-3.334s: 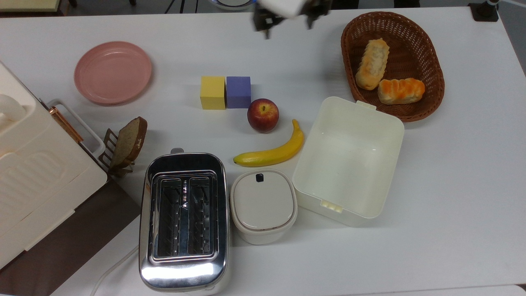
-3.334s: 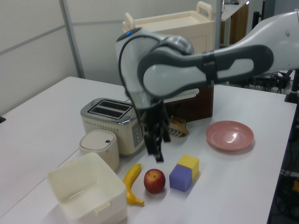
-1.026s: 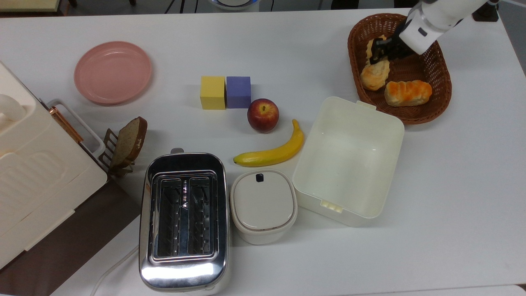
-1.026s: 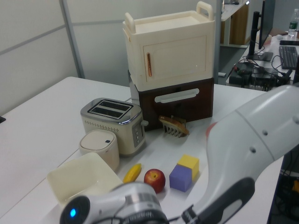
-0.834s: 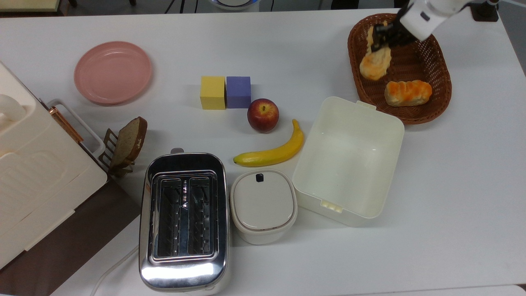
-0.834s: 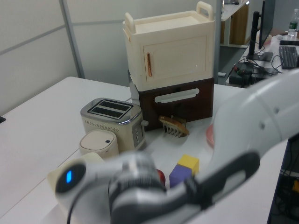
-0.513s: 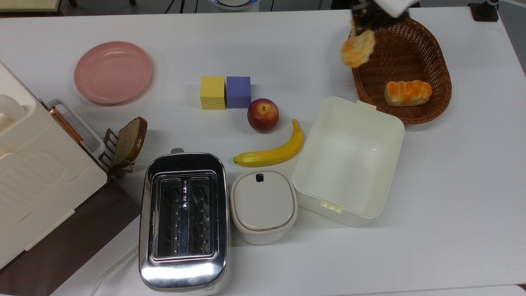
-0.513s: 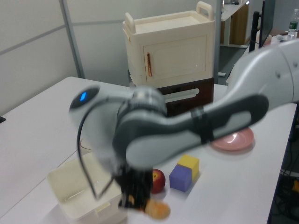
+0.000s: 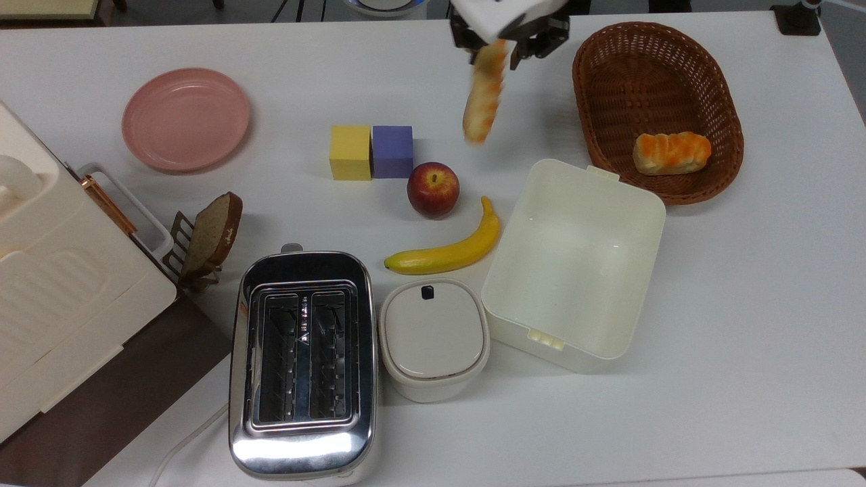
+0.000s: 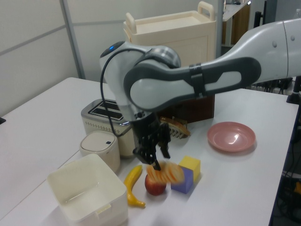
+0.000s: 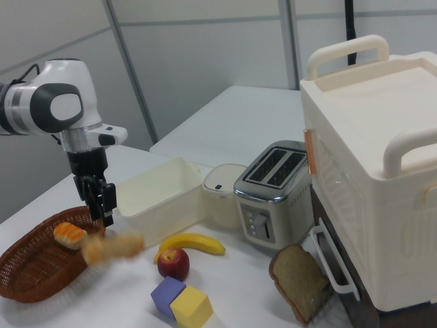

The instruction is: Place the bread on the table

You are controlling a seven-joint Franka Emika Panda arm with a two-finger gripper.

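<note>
The bread [image 9: 482, 91], an elongated golden-brown roll, falls free above the white table [image 9: 744, 304], blurred with motion. It is between the wicker basket [image 9: 649, 81] and the two cubes in the top view. My gripper [image 9: 495, 54] is opening above it. In the left view the bread [image 10: 167, 174] falls just over the apple [image 10: 155, 183], under the gripper [image 10: 157, 162]. In the right view the bread [image 11: 113, 247] falls below the gripper [image 11: 104, 217], beside the basket [image 11: 34, 273].
An orange-glazed roll [image 9: 671, 152] lies in the basket. Below the bread stand a yellow cube [image 9: 350, 151], a purple cube [image 9: 392, 151], the apple [image 9: 433, 189], a banana [image 9: 450, 251] and an open white box [image 9: 575, 264]. A toaster [image 9: 302, 365] and pink plate [image 9: 185, 118] sit further off.
The gripper lifted the bread out of the basket and carried it toward the top view's left, past the basket rim. The bread now falls toward the table near the cubes.
</note>
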